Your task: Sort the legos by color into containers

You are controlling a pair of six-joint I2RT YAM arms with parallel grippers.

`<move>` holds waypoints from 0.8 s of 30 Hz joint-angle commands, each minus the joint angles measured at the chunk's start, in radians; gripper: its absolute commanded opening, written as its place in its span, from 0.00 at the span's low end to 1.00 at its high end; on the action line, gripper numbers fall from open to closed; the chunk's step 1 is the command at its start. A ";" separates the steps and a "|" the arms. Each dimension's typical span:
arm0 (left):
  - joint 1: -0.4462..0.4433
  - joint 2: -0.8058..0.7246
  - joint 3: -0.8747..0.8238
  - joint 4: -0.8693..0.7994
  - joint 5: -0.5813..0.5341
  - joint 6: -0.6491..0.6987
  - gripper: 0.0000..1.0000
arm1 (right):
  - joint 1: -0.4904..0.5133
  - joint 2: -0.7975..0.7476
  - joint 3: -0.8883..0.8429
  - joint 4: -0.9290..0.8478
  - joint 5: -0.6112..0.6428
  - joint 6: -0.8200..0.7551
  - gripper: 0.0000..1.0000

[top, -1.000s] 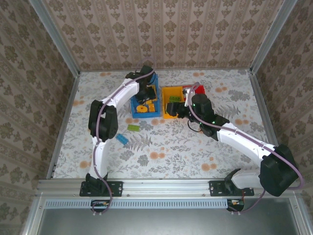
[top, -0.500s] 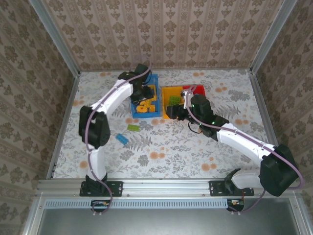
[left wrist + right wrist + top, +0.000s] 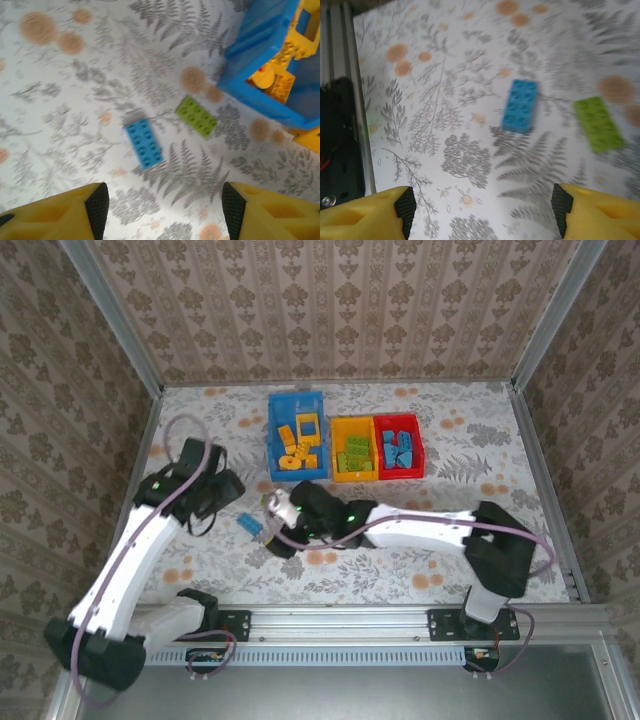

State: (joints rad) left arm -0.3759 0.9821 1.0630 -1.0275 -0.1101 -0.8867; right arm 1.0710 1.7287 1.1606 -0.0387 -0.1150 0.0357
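Bins as seen from the top view: the blue bin holds orange-yellow bricks, and the yellow bin and red bin stand in a row to its right with green and blue pieces inside. One blue brick lies on the table well in front of the blue bin, and the right arm closes in on it while the left draws back. Left wrist view: the left pincer is spread wide and empty above the blue brick, and a green brick lies just beside it, nearer the blue bin's corner. Right wrist view: the right pincer is likewise wide and empty, with the same two bricks ahead. Risk, as judged: the two arms are still close together in front of the blue bin. If the right descends before the left is clear, fingers may clash or knock the neighbouring brick askew. Room: the table is bare around the pair on the side away from the blue bin, but the bin's wall stands near the green brick and narrows the approach there.
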 commanded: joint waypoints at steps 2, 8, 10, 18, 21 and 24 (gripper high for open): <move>0.029 -0.175 -0.056 -0.100 -0.016 0.003 0.65 | 0.039 0.171 0.156 -0.048 0.149 0.041 0.81; 0.049 -0.282 -0.045 -0.162 0.003 0.056 0.65 | 0.047 0.372 0.317 -0.086 0.254 0.117 0.81; 0.054 -0.289 -0.028 -0.180 0.008 0.078 0.65 | 0.048 0.423 0.369 -0.109 0.270 0.122 0.81; 0.068 -0.303 0.030 -0.218 0.021 0.127 0.65 | 0.049 0.594 0.568 -0.235 0.328 0.128 0.67; 0.071 -0.300 0.039 -0.227 0.022 0.139 0.65 | 0.049 0.625 0.608 -0.262 0.334 0.128 0.52; 0.075 -0.301 0.043 -0.228 0.026 0.140 0.66 | 0.048 0.637 0.618 -0.268 0.333 0.129 0.40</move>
State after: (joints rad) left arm -0.3069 0.6895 1.0763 -1.2457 -0.1093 -0.7807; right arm 1.1168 2.3341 1.7512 -0.2382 0.1833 0.1669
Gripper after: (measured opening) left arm 0.653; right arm 0.420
